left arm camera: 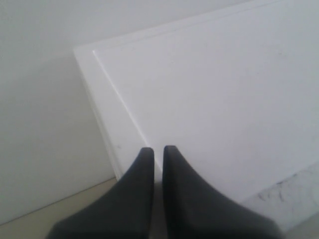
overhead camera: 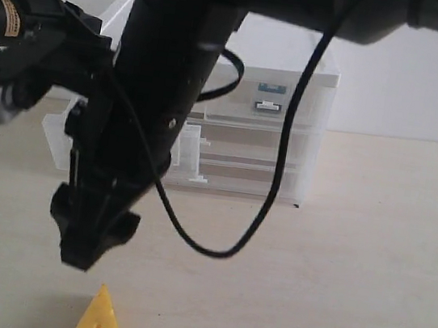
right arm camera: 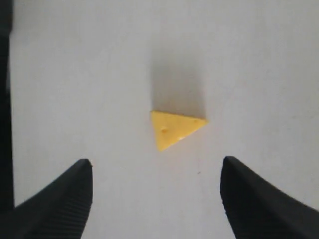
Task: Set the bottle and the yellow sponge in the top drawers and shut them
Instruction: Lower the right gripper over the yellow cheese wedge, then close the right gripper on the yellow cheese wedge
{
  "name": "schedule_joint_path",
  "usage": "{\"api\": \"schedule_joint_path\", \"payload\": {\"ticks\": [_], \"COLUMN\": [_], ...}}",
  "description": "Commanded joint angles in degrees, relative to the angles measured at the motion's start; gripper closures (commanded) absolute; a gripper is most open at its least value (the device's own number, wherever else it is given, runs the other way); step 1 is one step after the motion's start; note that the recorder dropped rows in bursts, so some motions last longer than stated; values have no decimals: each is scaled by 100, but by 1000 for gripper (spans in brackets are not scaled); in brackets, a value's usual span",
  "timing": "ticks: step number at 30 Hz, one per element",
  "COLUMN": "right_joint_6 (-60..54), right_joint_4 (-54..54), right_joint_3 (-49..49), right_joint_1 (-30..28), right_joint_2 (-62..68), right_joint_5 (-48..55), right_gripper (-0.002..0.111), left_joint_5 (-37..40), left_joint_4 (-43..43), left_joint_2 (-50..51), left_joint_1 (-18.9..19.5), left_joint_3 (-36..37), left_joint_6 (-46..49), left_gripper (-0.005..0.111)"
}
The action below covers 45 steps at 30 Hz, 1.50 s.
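The yellow sponge (overhead camera: 99, 320) (right arm camera: 175, 128), a holed wedge, stands on the table at the front left. My right gripper (overhead camera: 96, 251) (right arm camera: 157, 167) hangs well above it, open and empty, with the sponge ahead of its fingertips. My left gripper (left arm camera: 157, 149) is shut on nothing above a corner of the cabinet's white top (left arm camera: 214, 99). The left arm (overhead camera: 24, 39) is at the upper left. A translucent top drawer (overhead camera: 62, 132) juts out on the left, partly hidden by the right arm. The right top drawer (overhead camera: 269, 106) looks closed. A teal patch (overhead camera: 274, 89) shows through it; the bottle is not clearly visible.
The right arm (overhead camera: 167, 67) and its black cable (overhead camera: 215, 249) cross in front of the cabinet (overhead camera: 303, 143) and hide much of it. Pale tabletop (overhead camera: 351, 272) spreads to the right and front. A white wall is behind.
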Motion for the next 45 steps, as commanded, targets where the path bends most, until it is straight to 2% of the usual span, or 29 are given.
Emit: {"api": "schedule_joint_path", "payload": {"ticks": [1, 3, 8, 10, 16, 18, 29, 45], "right_joint_6": [588, 1230, 3254, 3674, 5555, 6033, 6801, 6979], "right_joint_4": [192, 218, 113, -58, -1902, -2212, -1717, -1758], "right_joint_3": [641, 883, 1128, 1128, 1128, 1128, 1128, 1128], "right_joint_1": [52, 52, 120, 246, 951, 1042, 1042, 974], "right_joint_2": [-69, -66, 11, 30, 384, 569, 1035, 1585], "right_joint_5": [1, 1, -233, -425, -700, -700, -1939, -2097], "right_gripper": [43, 43, 31, 31, 31, 31, 31, 31], "left_joint_5": [118, 118, 118, 176, 200, 182, 203, 199], "left_joint_4": [-23, -23, -23, -23, -23, -23, -23, -38], "left_joint_2": [17, 17, 17, 17, 17, 17, 17, 17], "left_joint_1": [14, 14, 14, 14, 14, 14, 14, 14], "left_joint_3": [-6, -6, -6, -6, -6, -6, -6, -6], "left_joint_6": [35, 35, 35, 33, 33, 33, 33, 33], "left_gripper": [103, 103, 103, 103, 103, 103, 103, 103]}}
